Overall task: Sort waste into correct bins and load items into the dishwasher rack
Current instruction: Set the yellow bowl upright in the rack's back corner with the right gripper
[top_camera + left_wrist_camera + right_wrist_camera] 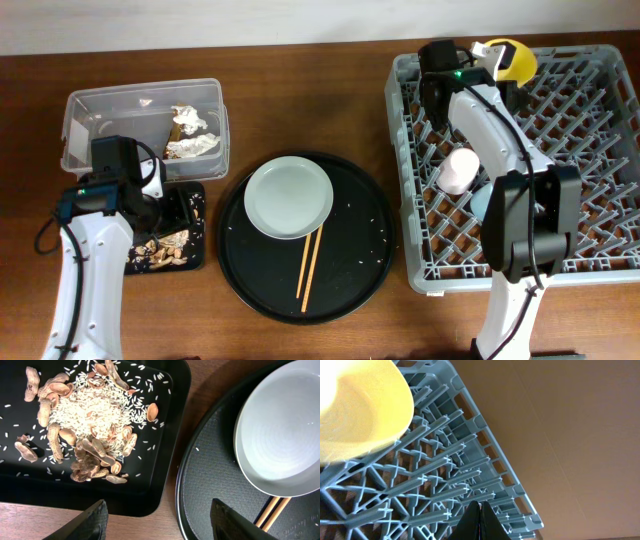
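Overhead: glossy yellow bowl (515, 58) in pegged grey plastic rack (398, 180); L claw (159, 510) spread wide, R claw (480, 508) closed, empty.

Tub (75, 130) and shallow tray (196, 200) left, round tray (350, 255) centre, rack (402, 180) right on the worktop (300, 90).
The tub, holding tissue (195, 146), sits behind the shallow tray of food scraps (165, 246). The plate (289, 196) lies on the round tray's rear, with the chopsticks (308, 265) reaching forward from under it. The bowl (514, 60) sits at the rack's rear edge, and two cups sit in the rack in front of it.

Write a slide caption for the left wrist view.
Left gripper open over the black tray of rice and peanut shells, with plate and chopsticks on the round tray alongside.
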Controlling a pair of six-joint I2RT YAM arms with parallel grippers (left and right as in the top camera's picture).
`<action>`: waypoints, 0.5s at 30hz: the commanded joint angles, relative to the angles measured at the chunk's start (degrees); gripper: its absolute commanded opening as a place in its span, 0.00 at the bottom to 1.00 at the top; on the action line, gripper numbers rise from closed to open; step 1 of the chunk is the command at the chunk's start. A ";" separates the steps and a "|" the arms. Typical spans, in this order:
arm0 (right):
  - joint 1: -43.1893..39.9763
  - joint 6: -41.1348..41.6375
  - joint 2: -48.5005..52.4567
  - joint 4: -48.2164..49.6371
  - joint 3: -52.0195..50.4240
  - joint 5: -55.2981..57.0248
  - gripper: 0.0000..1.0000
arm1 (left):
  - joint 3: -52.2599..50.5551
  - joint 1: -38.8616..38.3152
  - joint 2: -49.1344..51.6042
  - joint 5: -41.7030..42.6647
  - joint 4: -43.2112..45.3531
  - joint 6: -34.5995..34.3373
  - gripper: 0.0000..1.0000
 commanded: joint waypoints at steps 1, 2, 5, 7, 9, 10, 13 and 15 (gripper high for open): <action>-0.07 1.11 -0.81 -0.33 0.24 2.49 0.04 | 0.07 0.39 -0.76 0.83 0.09 -0.74 0.65; -0.17 1.11 -1.55 -0.76 0.24 -2.60 0.05 | 0.07 0.39 -0.76 0.85 0.09 -0.74 0.65; -4.59 1.07 -8.72 -0.35 3.08 -37.16 0.39 | 0.07 0.39 -0.76 0.85 0.24 -0.76 0.65; -9.88 -1.86 -12.26 -0.33 8.94 -55.08 0.62 | 0.07 0.39 -0.76 0.87 0.48 -0.76 0.65; -16.46 -1.36 -12.44 0.48 12.98 -72.72 0.71 | 0.07 0.39 -0.76 0.87 0.50 -0.76 0.65; -19.78 2.54 -12.13 1.22 12.98 -78.90 0.72 | 0.07 0.39 -0.76 0.90 0.68 -0.76 0.65; -27.61 11.41 -7.41 2.67 12.96 -94.95 0.72 | 0.07 0.39 -0.76 0.87 0.98 -0.76 0.65; -29.35 15.52 -5.68 2.49 12.96 -92.15 0.72 | 0.07 0.39 -0.76 0.85 0.94 -0.76 0.65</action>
